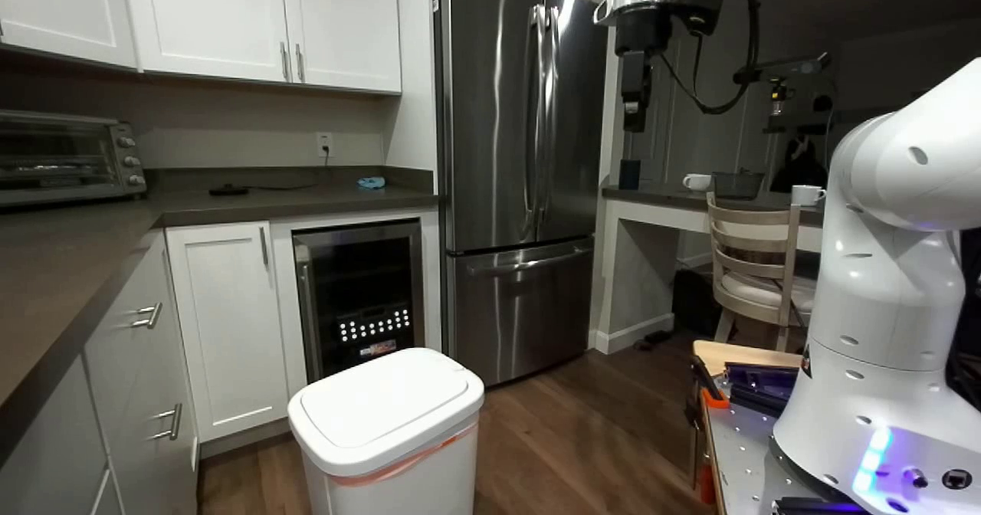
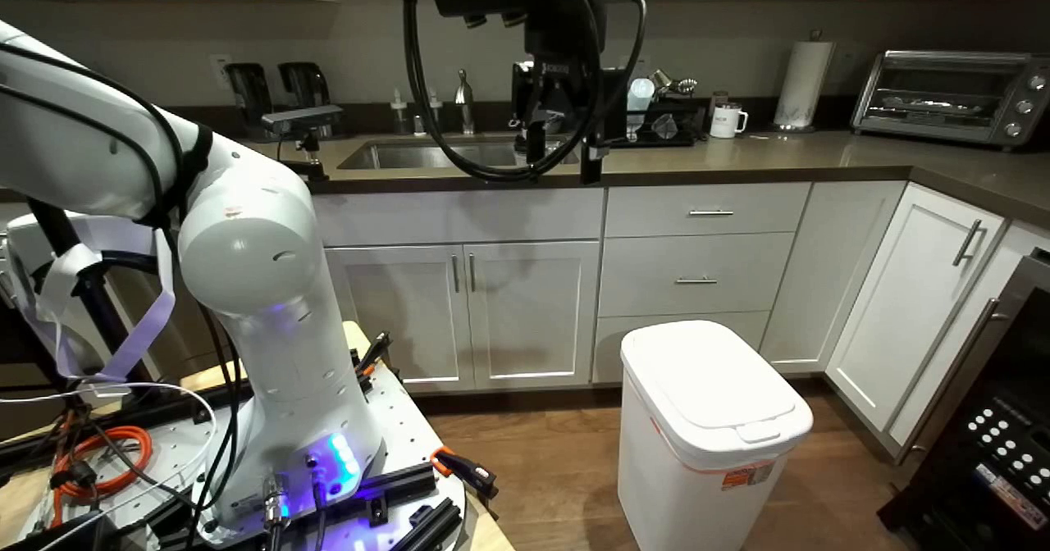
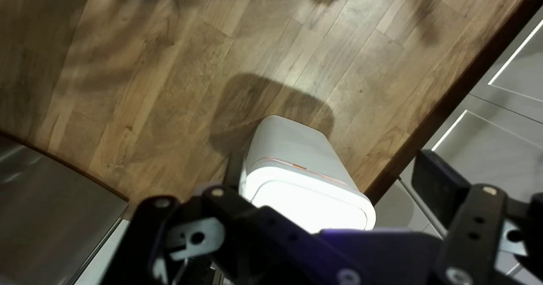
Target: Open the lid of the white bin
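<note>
Claw (image 3: 333,170), nearest in wrist view, is spread wide, w/ nothing gripped. Beyond, well apart, lid (image 3: 312,202) sits closed atop white bin (image 3: 297,151), which stands on wood flr (image 3: 169,107). Farther back in an exterior view: white cabs (image 1: 230,331), s/s fridge (image 1: 490,116).

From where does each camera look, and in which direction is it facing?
An exterior view: apart from the robot arm, looking over the white bin to the refrigerator; arm and gripper show at picture right.
An exterior view: apart from the arm, facing the sink; arm at picture left, gripper near the top.
Wrist view: carried by the arm, looking down at bin and floor; the gripper's spread fingers at the bottom.
In both exterior views: arm, gripper, bin with closed lid, toaster oven.
</note>
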